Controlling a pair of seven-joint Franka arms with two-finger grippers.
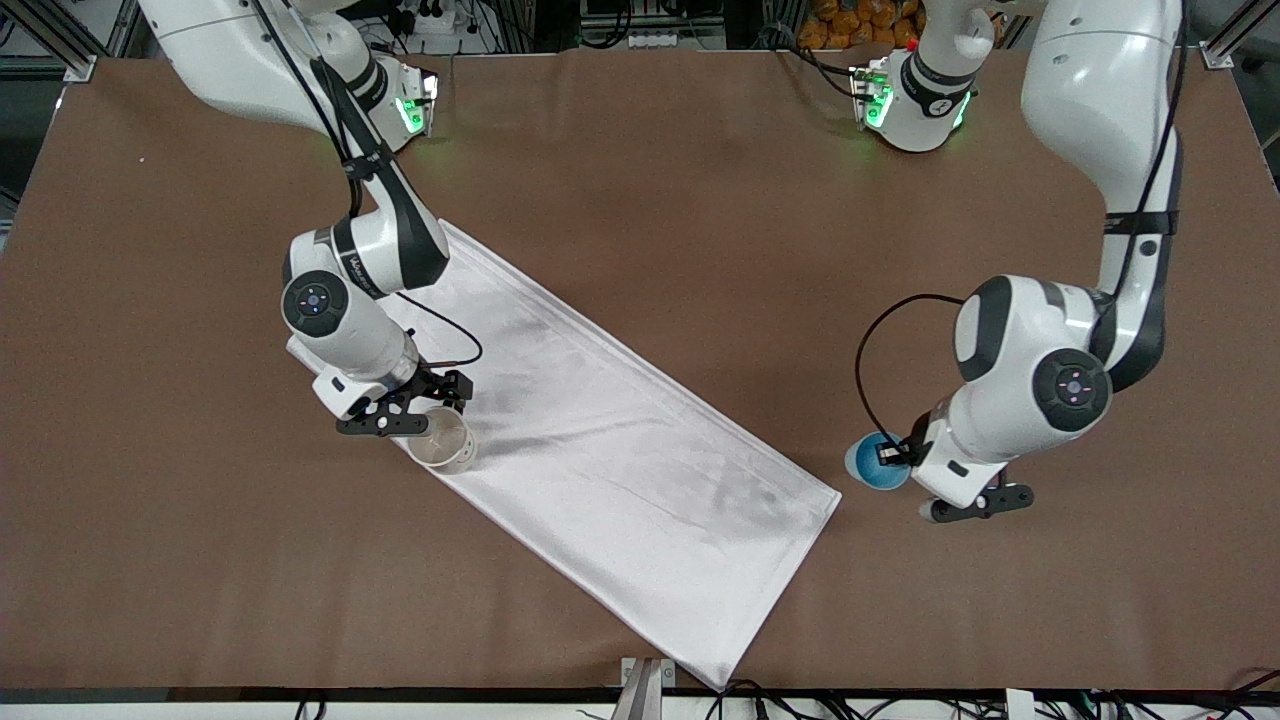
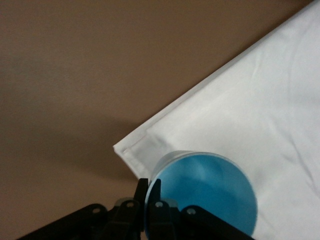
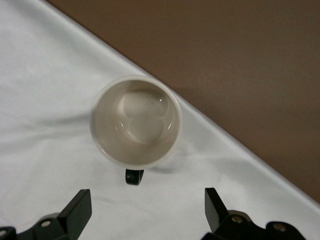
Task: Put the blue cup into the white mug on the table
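Note:
The blue cup (image 1: 872,463) is pinched by its rim in my left gripper (image 1: 895,456), over the brown table (image 1: 640,150) just beside the corner of the white cloth toward the left arm's end. In the left wrist view, one finger is inside and one outside the cup (image 2: 205,192), with the gripper (image 2: 149,186) shut on the rim. The white mug (image 1: 441,441) stands upright and empty on the cloth. My right gripper (image 1: 412,410) is open just above and beside the mug. In the right wrist view the mug (image 3: 136,121) shows its black handle (image 3: 134,176) toward the open gripper (image 3: 147,206).
A large white folded cloth (image 1: 620,450) lies diagonally across the middle of the table; it also shows in the left wrist view (image 2: 260,100) and the right wrist view (image 3: 40,75). Bare brown table surrounds it.

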